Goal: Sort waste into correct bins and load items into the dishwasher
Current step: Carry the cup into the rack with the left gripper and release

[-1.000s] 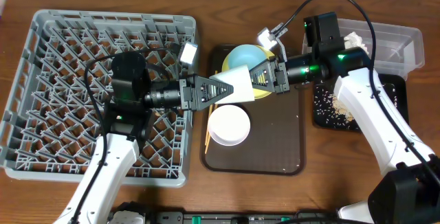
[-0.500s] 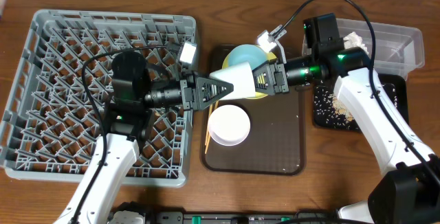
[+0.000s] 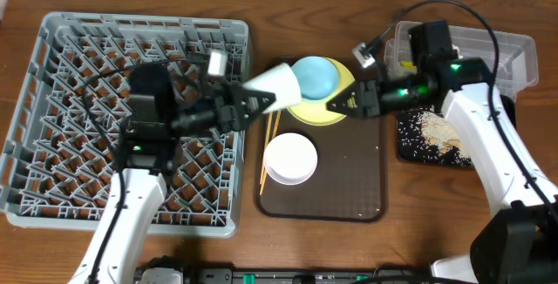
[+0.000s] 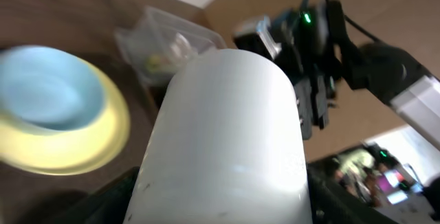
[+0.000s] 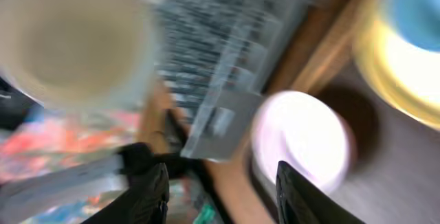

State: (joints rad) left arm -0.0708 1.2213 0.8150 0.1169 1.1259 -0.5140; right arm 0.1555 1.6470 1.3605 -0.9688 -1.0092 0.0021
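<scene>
While the left gripper [image 3: 259, 99] clamps the cup [image 3: 279, 81] lengthwise, mouth pointing away beyond its jaws, the dish rack [image 3: 61, 40] lies back behind them; the right gripper [image 3: 340, 105] hangs spread, empty, opposite.

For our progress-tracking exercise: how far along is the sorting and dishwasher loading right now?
Done: rice and crumbs lie in the black tray. In hand: the left gripper holds the white cup beside the dish rack, which shows no dishes. Left: the blue bowl on the yellow plate, the white bowl and the chopsticks are on the brown tray. The right gripper is open.
</scene>
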